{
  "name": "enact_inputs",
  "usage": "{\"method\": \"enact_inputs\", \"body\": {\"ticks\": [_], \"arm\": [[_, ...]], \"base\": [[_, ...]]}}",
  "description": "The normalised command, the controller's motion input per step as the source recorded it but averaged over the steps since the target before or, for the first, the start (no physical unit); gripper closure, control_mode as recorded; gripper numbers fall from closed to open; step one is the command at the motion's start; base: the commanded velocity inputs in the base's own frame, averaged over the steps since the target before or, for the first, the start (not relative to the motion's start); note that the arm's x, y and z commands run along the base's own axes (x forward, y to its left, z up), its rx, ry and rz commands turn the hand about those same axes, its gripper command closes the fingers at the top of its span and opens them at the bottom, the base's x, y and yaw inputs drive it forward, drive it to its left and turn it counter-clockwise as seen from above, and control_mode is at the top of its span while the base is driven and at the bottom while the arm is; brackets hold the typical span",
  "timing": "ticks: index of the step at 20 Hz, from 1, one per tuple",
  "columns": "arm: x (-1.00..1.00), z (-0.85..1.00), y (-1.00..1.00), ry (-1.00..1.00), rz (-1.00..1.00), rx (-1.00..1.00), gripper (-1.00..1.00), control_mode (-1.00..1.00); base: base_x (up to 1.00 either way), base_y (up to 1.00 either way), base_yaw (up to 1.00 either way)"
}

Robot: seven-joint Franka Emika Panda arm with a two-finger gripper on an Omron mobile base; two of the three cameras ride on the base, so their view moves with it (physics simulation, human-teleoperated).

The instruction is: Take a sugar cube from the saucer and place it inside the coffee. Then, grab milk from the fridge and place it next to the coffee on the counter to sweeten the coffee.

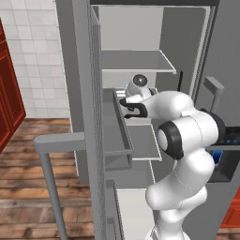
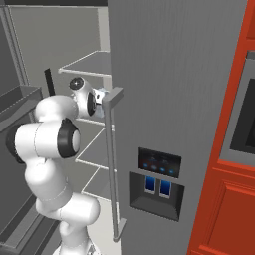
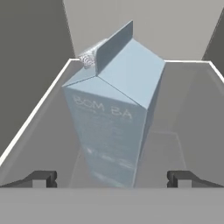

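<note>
step: the milk grab, second half of the task as I read it. Arm is reaching into the open fridge (image 1: 154, 28).
milk (image 3: 114, 118): pale blue carton, gabled top, standing upright on a white-edged fridge shelf (image 3: 183, 144), well inside from the shelf's front edge, fridge back wall behind it.
gripper (image 3: 112, 179): jaws spread wide, nothing between them yet. Hand view has the two dark tips low on either side of the carton's base, both apart from it.
alignment: carton sits roughly midway between the tips, one vertical corner turned toward the hand, so it looks rotated relative to the jaws.
grasp advice: push further in until the tips straddle the carton body, then close on two opposite flat faces, not on corners. Roll the wrist a bit if needed to square up.
height: grab mid-body, below the gable. The slanted top gives the pads nothing flat.
risk: a tall narrow carton probably tips if one finger touches first. Centre before closing.
clearance: base views show the wrist (image 1: 139, 91) near the open fridge door (image 1: 91, 117) and under an upper shelf (image 1: 136, 61). Lift only slightly, then pull straight out.
counter and coffee: out of frame, cannot tell their state.
</note>
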Motion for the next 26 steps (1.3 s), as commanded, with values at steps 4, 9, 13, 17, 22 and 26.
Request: {"method": "enact_inputs", "body": {"ticks": [4, 9, 13, 17, 22, 26], "arm": [[0.08, -0.11, 0.10, -0.06, 0.00, 0.00, -1.00, -1.00], [0.12, -0.05, 0.04, -0.05, 0.00, -0.01, -1.00, -1.00], [0.15, -0.01, 0.00, -0.05, 0.00, -0.06, -1.00, -1.00], [0.08, 0.00, 0.00, -0.02, 0.00, -0.03, -1.00, -1.00], [0.04, 0.00, 0.00, -0.01, -0.01, -0.01, -1.00, -1.00], [0.09, 0.00, 0.00, 0.00, -0.02, 0.00, -1.00, -1.00]], "base": [[0.00, 0.00, 0.00], [0.00, 0.00, 0.00], [0.00, 0.00, 0.00], [0.00, 0.00, 0.00], [0.00, 0.00, 0.00], [0.00, 0.00, 0.00]]}}
